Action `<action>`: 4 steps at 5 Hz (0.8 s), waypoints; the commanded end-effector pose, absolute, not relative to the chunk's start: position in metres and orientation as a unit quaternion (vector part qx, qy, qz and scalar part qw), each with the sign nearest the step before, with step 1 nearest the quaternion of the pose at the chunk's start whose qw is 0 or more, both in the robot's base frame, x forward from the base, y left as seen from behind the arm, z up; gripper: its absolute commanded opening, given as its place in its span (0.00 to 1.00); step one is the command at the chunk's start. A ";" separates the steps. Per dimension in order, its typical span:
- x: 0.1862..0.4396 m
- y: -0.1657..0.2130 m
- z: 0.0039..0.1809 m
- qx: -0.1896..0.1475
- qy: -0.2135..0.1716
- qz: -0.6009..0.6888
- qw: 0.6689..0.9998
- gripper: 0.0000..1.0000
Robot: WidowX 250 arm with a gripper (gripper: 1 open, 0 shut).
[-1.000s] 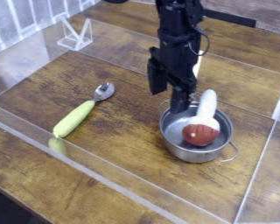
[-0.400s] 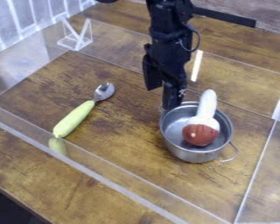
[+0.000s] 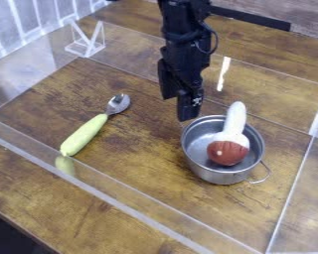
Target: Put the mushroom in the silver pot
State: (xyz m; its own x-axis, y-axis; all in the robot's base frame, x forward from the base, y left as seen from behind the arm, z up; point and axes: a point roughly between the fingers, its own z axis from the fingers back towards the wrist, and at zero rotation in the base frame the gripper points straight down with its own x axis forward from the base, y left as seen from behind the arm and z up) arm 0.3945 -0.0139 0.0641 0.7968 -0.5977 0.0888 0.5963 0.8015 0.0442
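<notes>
One view only, the camera above the counter [image 3: 69, 189].
Mushroom: the mushroom [image 3: 230, 134] lay inside the silver pot [image 3: 223, 167], red-brown cap on the pot floor, white stem leaning up over the far rim.
End effector: the end effector [image 3: 186, 101] hung above and to the left of the pot, fingers apart and clamped on nothing.
Spoon: the yellow-green-handled spoon [image 3: 91, 126] lay well apart to the left.
Risk, tipping: the stem overhung the rim, so a knock from the arm could have levered the mushroom out.
Risk, pot: a low pass might have clipped the rim and shoved the pot.
</notes>
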 end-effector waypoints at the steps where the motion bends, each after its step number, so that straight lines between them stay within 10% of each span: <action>1: 0.403 -0.019 0.104 0.019 -0.097 -0.331 0.938 0.00; 2: 0.403 -0.016 0.110 0.017 -0.098 -0.337 0.936 1.00; 4: 0.404 -0.029 0.097 0.011 -0.103 -0.367 0.924 1.00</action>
State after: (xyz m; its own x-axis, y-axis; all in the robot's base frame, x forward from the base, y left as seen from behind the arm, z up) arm 0.3981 -0.0260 0.0673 0.7258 -0.6774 0.1201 0.6778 0.7339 0.0434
